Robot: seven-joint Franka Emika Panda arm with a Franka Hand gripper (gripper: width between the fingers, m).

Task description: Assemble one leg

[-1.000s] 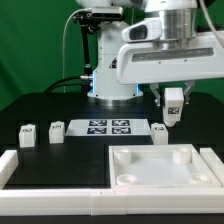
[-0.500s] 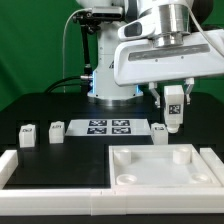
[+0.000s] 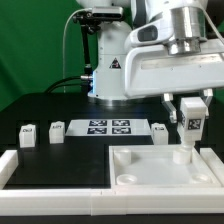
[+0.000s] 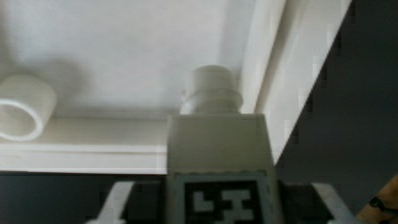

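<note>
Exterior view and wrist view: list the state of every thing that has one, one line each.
gripper: shut on the held leg.
held leg: upright, peg end down at the tabletop's corner; seated or not, cannot tell.
tabletop: flat, sockets up, the two on the exterior view's left empty.
loose legs: three, set down apart, ungripped.
marker board: lying flat.

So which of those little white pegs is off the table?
The peg in the gripper, held upright at the white tray's corner; the other three stand on the table.
</note>
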